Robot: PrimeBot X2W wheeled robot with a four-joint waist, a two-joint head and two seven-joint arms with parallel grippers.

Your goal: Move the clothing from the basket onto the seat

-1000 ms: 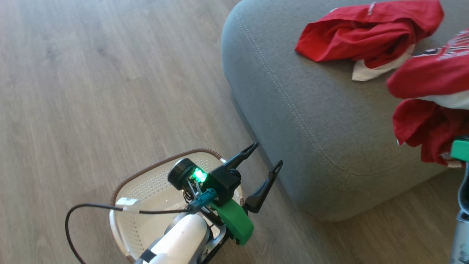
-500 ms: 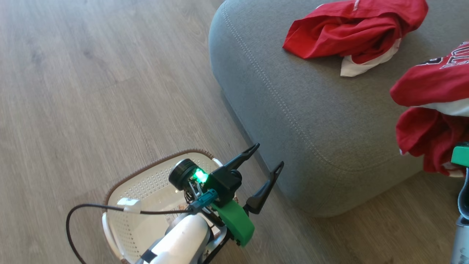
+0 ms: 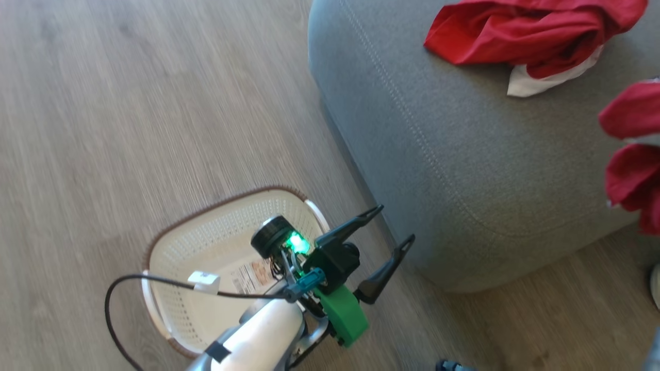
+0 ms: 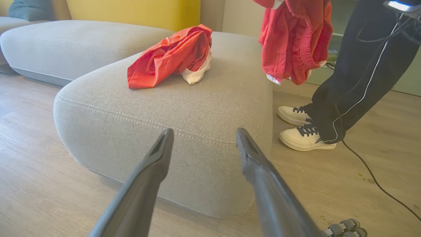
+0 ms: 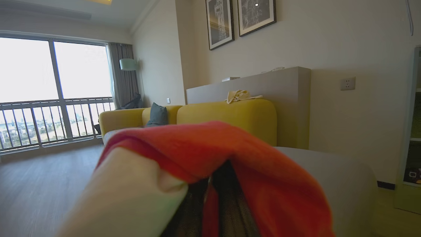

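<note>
Right wrist view: right claw (image 5: 218, 197) gripping clothing (image 5: 210, 148), left claw (image 3: 395, 223) gaping; I'm aiming well inside the seat's (image 3: 464, 154) edge.

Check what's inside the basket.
The basket holds only a sticker on its floor, as far as shows. The left arm covers its near corner; that part is hidden.

At my 1 o'clock a crumpled red garment (image 3: 531, 31) lies on the grey seat (image 3: 464, 170). The second garment (image 3: 631, 170) hangs bunched at 3 o'clock, pinched in my right fingers (image 5: 230, 200). The cream perforated basket (image 3: 175, 242) stands upright on the floor (image 3: 129, 103) at 7 o'clock.
</note>
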